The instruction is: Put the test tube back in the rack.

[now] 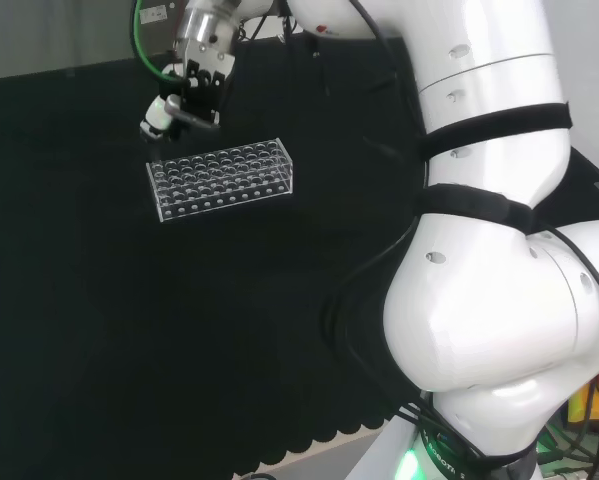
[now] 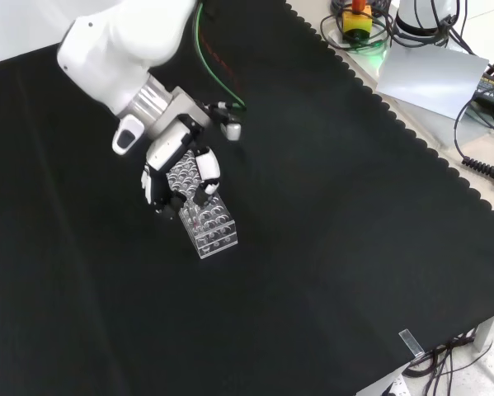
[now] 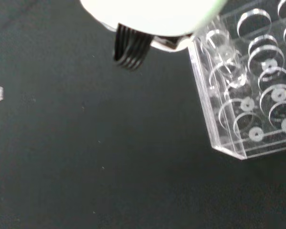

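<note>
A clear plastic test tube rack [image 1: 222, 178] with several rows of holes lies on the black cloth. In the head view the hand [image 1: 194, 90] hangs just above the rack's far left end, fingers curled in a pinch. Seen from the front, the hand [image 2: 179, 169] covers the upper end of the rack [image 2: 211, 227]. The wrist view shows a clear test tube [image 3: 228, 64] coming down from the hand over a corner hole of the rack [image 3: 257, 105]; its lower end blends with the holes, so how deep it sits I cannot tell.
The arm's white links [image 1: 489, 220] take up the right of the head view. Beyond the cloth's scalloped edge [image 2: 411, 124] lie a yellow and red button box [image 2: 358, 16], cables and a grey sheet [image 2: 428, 78]. A small clear strip [image 2: 408, 339] lies near the cloth's front corner.
</note>
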